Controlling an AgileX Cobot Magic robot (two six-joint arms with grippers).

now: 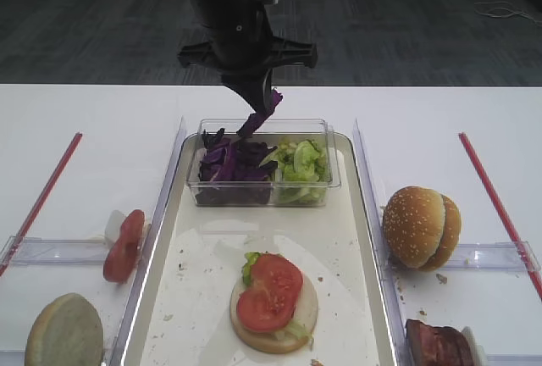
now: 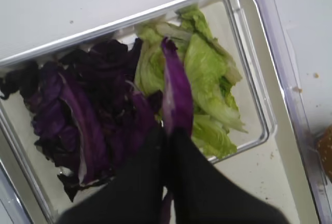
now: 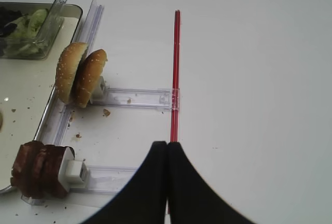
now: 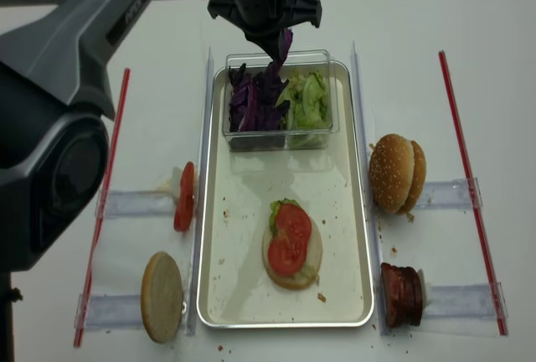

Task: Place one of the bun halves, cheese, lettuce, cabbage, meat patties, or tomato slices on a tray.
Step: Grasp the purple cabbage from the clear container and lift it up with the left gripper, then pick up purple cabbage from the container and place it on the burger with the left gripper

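Note:
My left gripper (image 2: 168, 131) is shut on a dark purple cabbage leaf (image 2: 177, 92), held just above the clear tub (image 1: 334, 171) of cabbage (image 1: 233, 165) and lettuce (image 1: 301, 165) at the far end of the tray (image 1: 182, 239). On the tray lies a bun half (image 1: 275, 332) topped with lettuce and tomato slices (image 1: 269, 291). My right gripper (image 3: 167, 144) is shut and empty over the table. Bun halves (image 3: 80, 76) and meat patties (image 3: 37, 169) stand to its left. No cheese is in view.
Left of the tray stand tomato slices (image 1: 124, 246) and a bun half (image 1: 63, 334) in clear holders (image 1: 51, 252). Red strips (image 1: 47, 188) (image 3: 175, 73) run along both sides of the table. Crumbs speckle the tray floor.

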